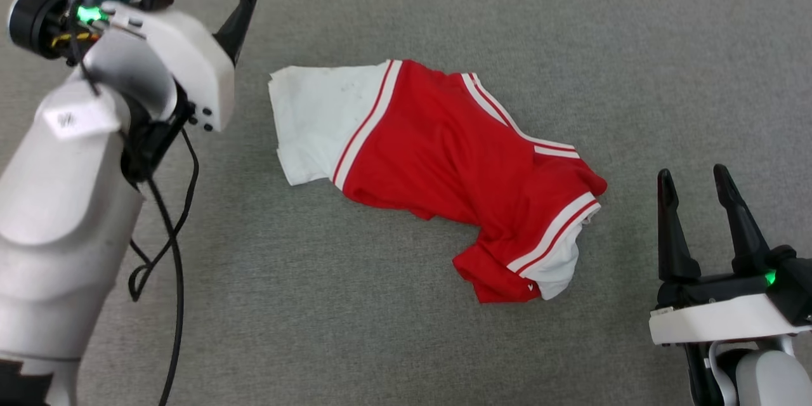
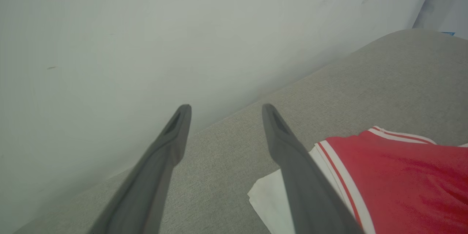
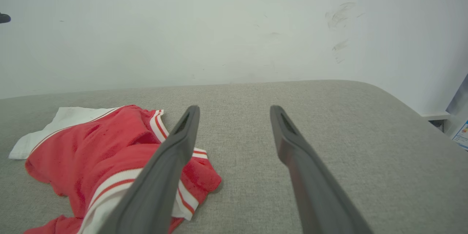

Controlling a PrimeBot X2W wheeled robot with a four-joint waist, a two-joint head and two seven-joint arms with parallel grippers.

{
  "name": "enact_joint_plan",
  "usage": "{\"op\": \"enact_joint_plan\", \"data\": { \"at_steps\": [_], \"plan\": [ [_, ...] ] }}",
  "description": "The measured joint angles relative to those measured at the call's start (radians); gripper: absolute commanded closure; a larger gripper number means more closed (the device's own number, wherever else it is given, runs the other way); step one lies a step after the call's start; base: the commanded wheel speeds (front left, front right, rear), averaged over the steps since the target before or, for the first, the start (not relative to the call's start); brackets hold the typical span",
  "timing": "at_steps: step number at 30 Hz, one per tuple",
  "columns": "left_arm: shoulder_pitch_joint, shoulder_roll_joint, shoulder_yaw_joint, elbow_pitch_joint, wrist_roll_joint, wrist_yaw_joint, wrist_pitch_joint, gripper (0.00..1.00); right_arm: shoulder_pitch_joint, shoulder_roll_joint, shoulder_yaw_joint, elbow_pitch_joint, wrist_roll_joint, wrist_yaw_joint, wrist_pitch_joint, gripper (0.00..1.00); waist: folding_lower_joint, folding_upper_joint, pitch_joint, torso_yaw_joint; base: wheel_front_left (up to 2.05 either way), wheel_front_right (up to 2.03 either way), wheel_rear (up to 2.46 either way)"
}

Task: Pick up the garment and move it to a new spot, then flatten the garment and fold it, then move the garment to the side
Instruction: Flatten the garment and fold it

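A red jersey shirt [image 1: 444,165] is lying crumpled in the middle of a grey padded surface [image 1: 406,330], its print hidden from the cameras. One white sleeve [image 1: 311,120] is spreading toward the robot's left side, and the other, striped-trim sleeve [image 1: 558,260] is bunching at the end nearer the robot's right side. The left gripper [image 2: 225,107] is hovering just beside the white sleeve with its fingers spread wide and nothing between them. The right gripper [image 1: 692,171] is waiting off the shirt's opposite end, likewise released and empty. The shirt is looking light, thin and limp, likely to sag and slide rather than keep a shape. A pinch low into a thick fold, at the shoulder seam or along the striped trim, is appearing the surest hold. A single loose layer is risking slipping free during the lift.
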Motion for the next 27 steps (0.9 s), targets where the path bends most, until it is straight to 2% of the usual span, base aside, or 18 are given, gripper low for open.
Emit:
{"op": "enact_joint_plan", "data": {
  "at_steps": [10,19,27],
  "plan": [
    [-0.177,0.066,-0.203,0.100,-0.206,0.000,0.368,0.00,-0.051,0.000,0.010,-0.009,0.010,0.000,0.000,0.00,0.0000,0.0000,0.094,-0.036,0.00,0.00,0.00],
    [-0.261,0.098,-0.375,0.166,-0.287,0.000,0.549,0.00,-0.083,0.000,0.019,-0.018,0.019,0.000,0.000,0.00,-0.0001,0.0000,0.157,-0.067,0.00,0.00,0.00],
    [-0.303,0.123,-0.483,0.217,-0.342,0.000,0.622,0.00,-0.100,0.000,0.026,-0.024,0.032,0.000,0.000,0.00,-0.0002,0.0000,0.192,-0.096,0.00,0.00,0.00]
  ]
}}
